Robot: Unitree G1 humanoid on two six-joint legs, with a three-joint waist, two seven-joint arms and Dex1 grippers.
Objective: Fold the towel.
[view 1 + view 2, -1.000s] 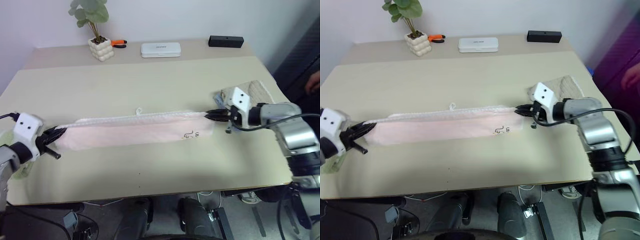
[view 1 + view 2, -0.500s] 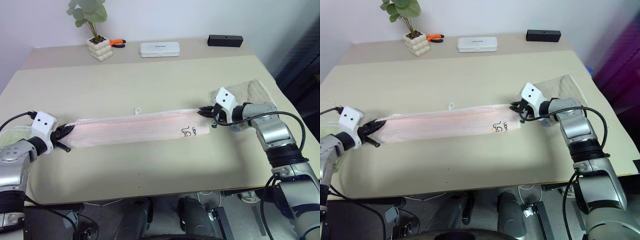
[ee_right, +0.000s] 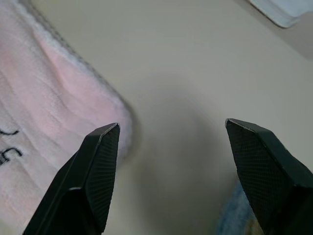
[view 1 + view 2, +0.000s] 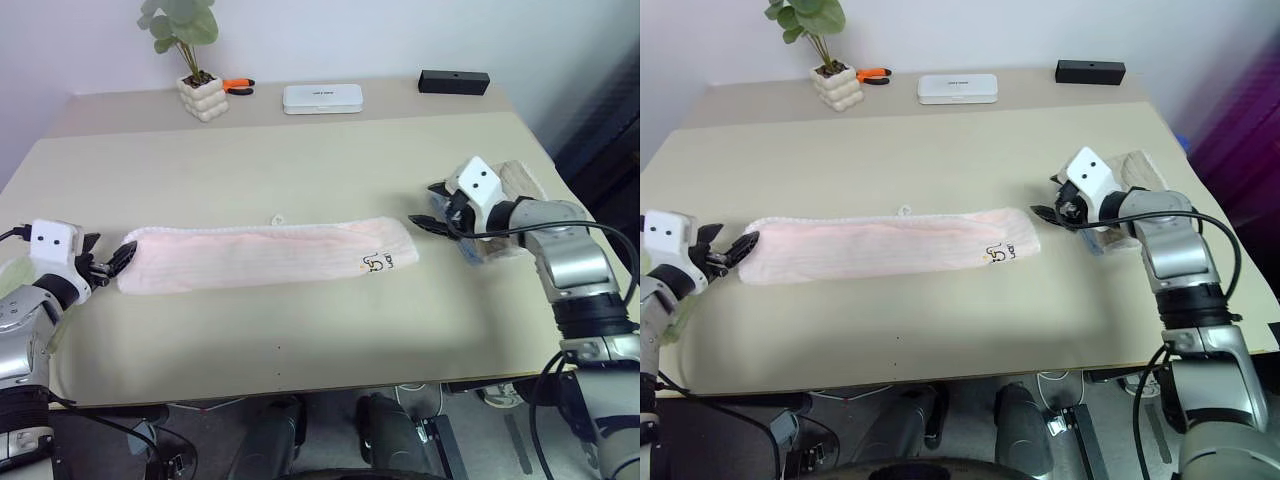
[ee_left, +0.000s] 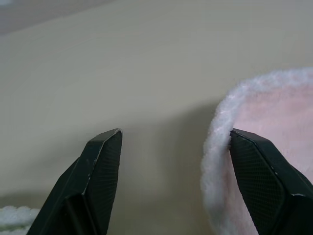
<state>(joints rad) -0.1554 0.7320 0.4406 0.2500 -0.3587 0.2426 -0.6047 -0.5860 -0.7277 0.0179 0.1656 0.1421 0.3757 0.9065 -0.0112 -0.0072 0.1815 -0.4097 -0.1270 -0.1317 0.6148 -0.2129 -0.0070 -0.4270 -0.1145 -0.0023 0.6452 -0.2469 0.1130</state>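
Observation:
The pale pink towel (image 4: 260,255) lies flat as a long folded strip across the middle of the table, with its dark print (image 4: 377,262) near the right end and a small white loop tag (image 4: 277,217) on the far edge. My left gripper (image 4: 108,258) is open just off the towel's left end. In the left wrist view (image 5: 173,134), the fluffy towel edge (image 5: 264,107) sits against one finger. My right gripper (image 4: 425,205) is open a little beyond the right end. The right wrist view (image 3: 172,123) shows the towel (image 3: 49,98) beside one finger. Neither gripper holds anything.
A beige folded towel (image 4: 522,178) lies under my right arm at the table's right edge. A light green towel (image 4: 12,277) sits at the left edge. A potted plant (image 4: 202,97), orange pliers (image 4: 238,84), a white case (image 4: 322,97) and a black box (image 4: 453,81) line the back.
Both grippers have opened and let go of the towel's ends. The towel, held taut before, now rests slack and flat on the table. Each gripper has backed slightly off its end.

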